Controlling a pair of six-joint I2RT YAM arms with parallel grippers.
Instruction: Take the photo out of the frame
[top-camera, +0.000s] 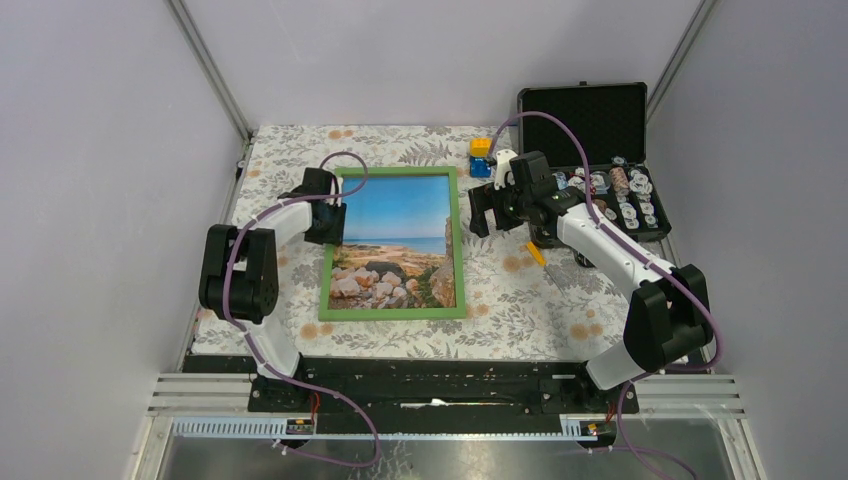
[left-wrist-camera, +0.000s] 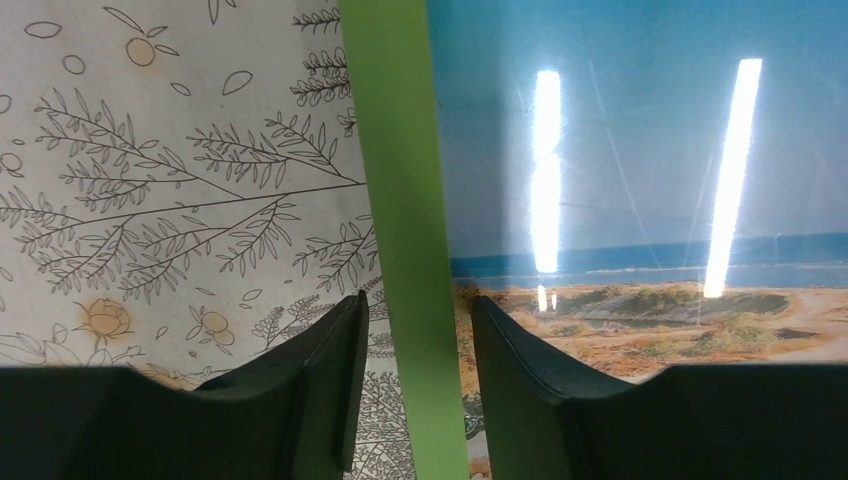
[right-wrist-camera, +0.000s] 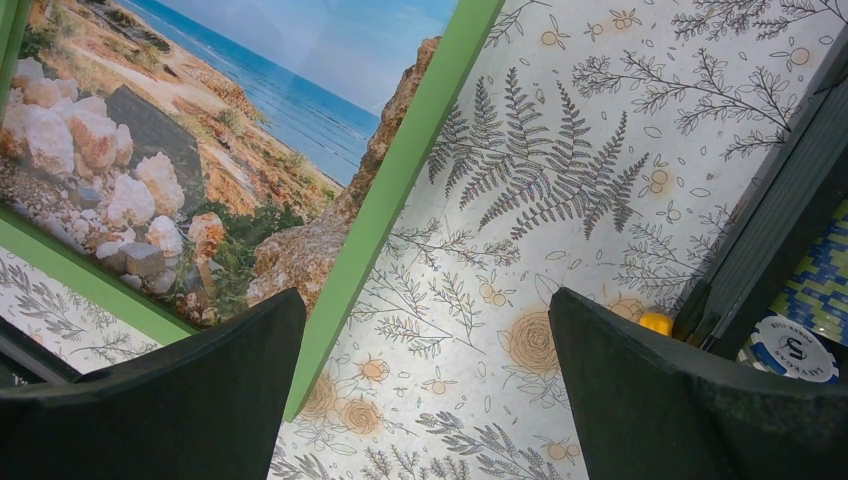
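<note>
On the desk (top-camera: 520, 300), which is covered by a leaf-print cloth, the frame (top-camera: 395, 313) lies flat and face up, its long side running away from the arm bases. The photo (top-camera: 395, 215) sits inside the frame, rocks at the near end, sky at the far end.

Left jaws: located at the frame's left border, partly spread, straddling the green strip. One finger (left-wrist-camera: 320, 390) stands over the cloth, the other over the photo's edge. A narrow gap shows on each side of the strip.

Right jaws: spread wide over bare cloth between the frame's right border and the black case (top-camera: 585, 110), gripping nothing. The case stands open at the far right corner.
</note>
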